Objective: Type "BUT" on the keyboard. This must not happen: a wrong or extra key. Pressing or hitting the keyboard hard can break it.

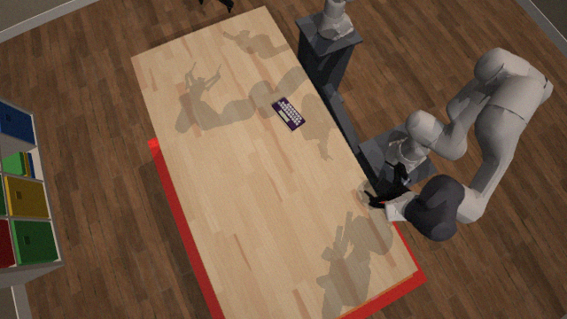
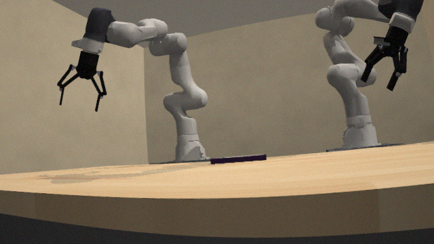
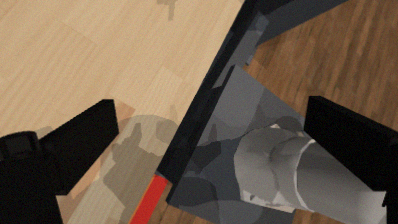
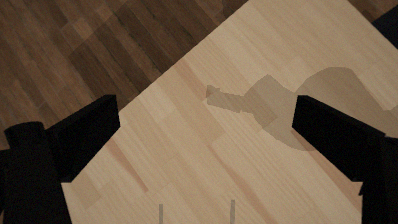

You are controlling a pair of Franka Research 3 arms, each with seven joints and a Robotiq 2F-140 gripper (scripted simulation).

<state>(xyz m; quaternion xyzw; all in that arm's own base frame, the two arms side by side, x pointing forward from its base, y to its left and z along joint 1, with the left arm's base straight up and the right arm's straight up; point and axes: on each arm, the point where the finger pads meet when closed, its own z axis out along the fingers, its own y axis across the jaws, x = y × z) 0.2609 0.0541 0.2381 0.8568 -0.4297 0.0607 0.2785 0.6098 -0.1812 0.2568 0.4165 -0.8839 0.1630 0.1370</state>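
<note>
Top view: the keyboard [image 1: 288, 113] [image 2: 239, 158] lies flat on the table [image 1: 213, 177] [image 2: 237, 183] [image 3: 100, 50] [image 4: 175, 140], close to the long edge on the arms' side and nearer the short edge at the top of the picture than the opposite one. Its keys face up, but the letters are too small to read. The left claw [image 1: 377, 178] [image 2: 377, 85] [image 3: 211, 115] shows by that same long edge, further down; the right claw [image 1: 215, 6] [image 2: 79, 107] [image 4: 206, 111] just shows past the top short edge.

Exterior view: both claws are spread, pinching nothing, and hang well above the table. The keyboard is a thin slab, likely light and stiff, and could slide if pushed sideways. Best not to take hold of it at all; if it ever had to be shifted, its plain side rims would be the place. Its keys look the fragile part, so each wants a soft, straight-down press.

Left wrist view: wide-open fingers frame the long edge and the left arm's mount [image 3: 240, 100], with no keyboard between them.

Right wrist view: the fingers stand wide here too, over an edge of the table, keyboard out of sight. Typing looks not yet begun. I would bring one claw above the keys, close it to a narrow tip, then press B, U and T singly; spread fingers could strike an extra key
</note>
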